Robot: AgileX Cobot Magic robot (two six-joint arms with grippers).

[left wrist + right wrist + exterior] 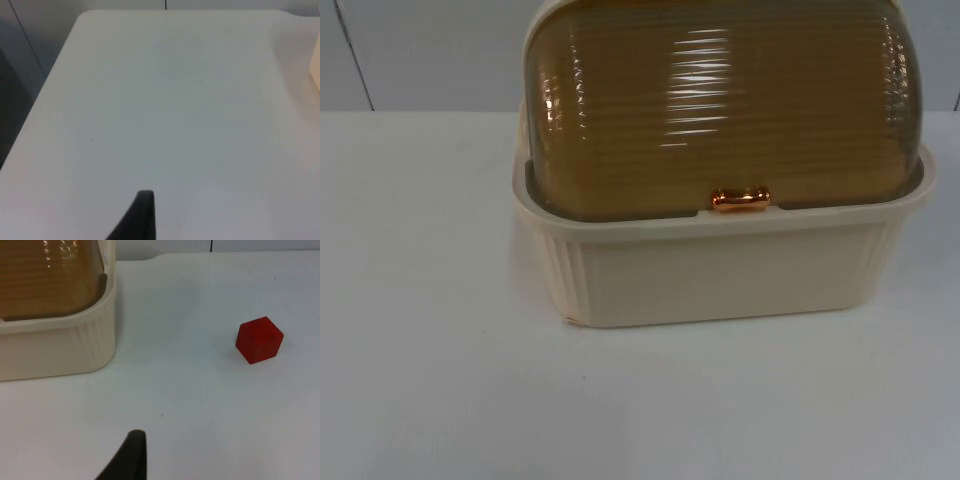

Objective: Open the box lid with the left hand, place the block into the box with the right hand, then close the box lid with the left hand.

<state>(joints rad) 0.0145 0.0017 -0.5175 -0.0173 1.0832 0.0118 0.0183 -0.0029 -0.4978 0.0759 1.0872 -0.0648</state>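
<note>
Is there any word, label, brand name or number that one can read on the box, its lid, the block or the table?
None: no text can be read.
The cream box, its amber lid with copper handle, the red block and the white table bear no writing.

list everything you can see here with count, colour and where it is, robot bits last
box: 1, cream ribbed base, standing on the table at the middle of the top view, close to the grey wall
box lid: 1, amber see-through ribbed dome, shut down over the box
lid handle: 1, shiny copper, at the lid's front edge, middle
block: 1, red cube, on the table, apart from the box, seen from the right wrist
table: 1, white, under everything
partition wall: 1, grey, behind the table
left gripper fingertip: 1, black, over bare table, box corner at the view's edge
right gripper fingertip: 1, black, over the table, box and block both ahead of it
</note>
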